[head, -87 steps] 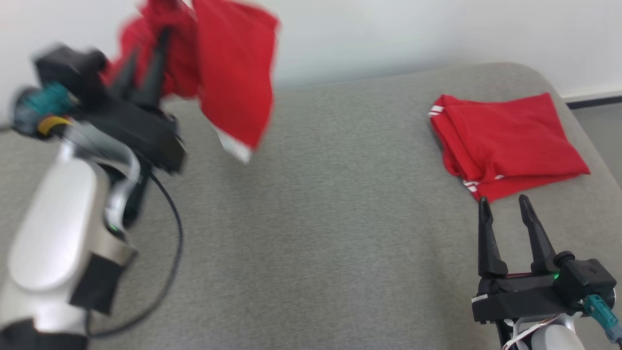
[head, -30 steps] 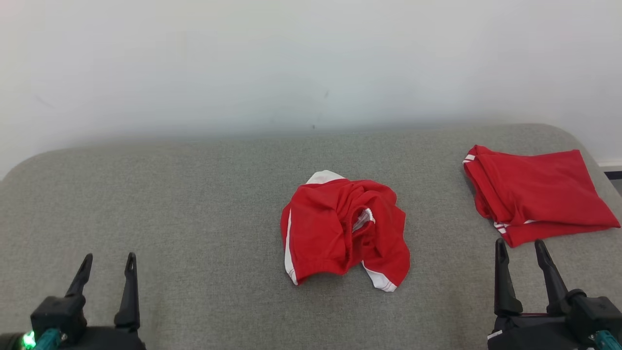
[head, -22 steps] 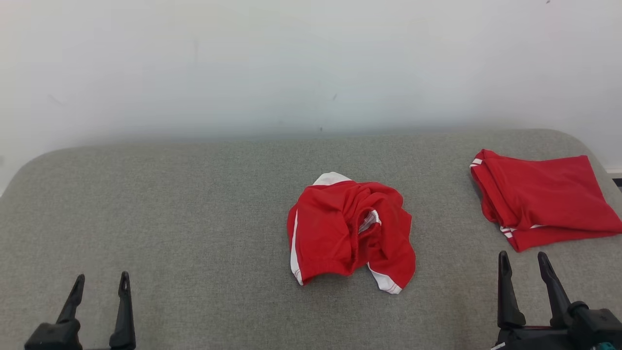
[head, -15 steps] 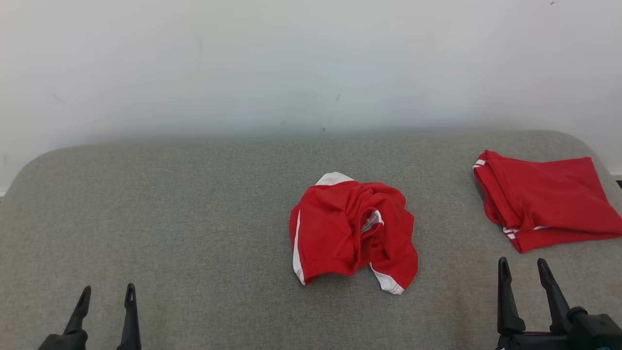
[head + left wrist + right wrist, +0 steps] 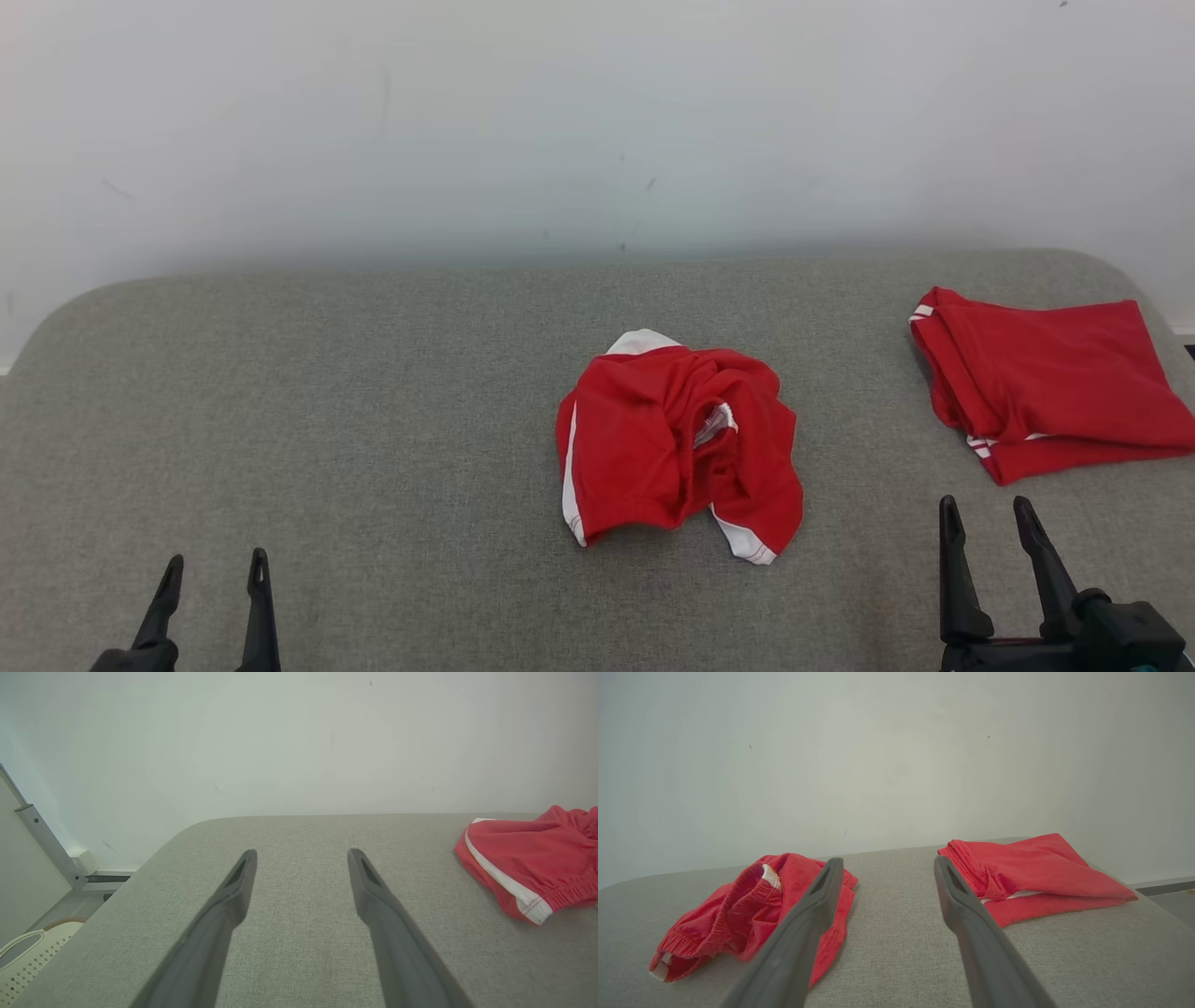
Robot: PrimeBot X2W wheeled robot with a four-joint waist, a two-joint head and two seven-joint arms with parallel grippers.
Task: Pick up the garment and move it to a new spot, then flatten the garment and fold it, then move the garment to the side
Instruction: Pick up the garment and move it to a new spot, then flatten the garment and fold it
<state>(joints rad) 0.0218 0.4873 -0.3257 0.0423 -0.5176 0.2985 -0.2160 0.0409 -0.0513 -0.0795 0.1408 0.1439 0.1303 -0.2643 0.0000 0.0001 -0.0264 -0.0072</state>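
- The left tool (image 5: 217,557) and the right tool (image 5: 986,502) sit at the near edge of the grey worktop (image 5: 373,420). Each has its fingers spread wide and holds nothing.
- At mid-worktop, well apart from both tools, the crumpled red garment (image 5: 677,448) lies in a heap, with white trim showing.
- Just beyond the right tool, a folded red garment (image 5: 1046,373) lies near the worktop's right end.
- The right wrist view shows the heap's gathered elastic waistband (image 5: 721,910). The left wrist view shows a pale perforated basket (image 5: 21,959) down beside the worktop's left end.
- A white wall (image 5: 597,121) stands behind.
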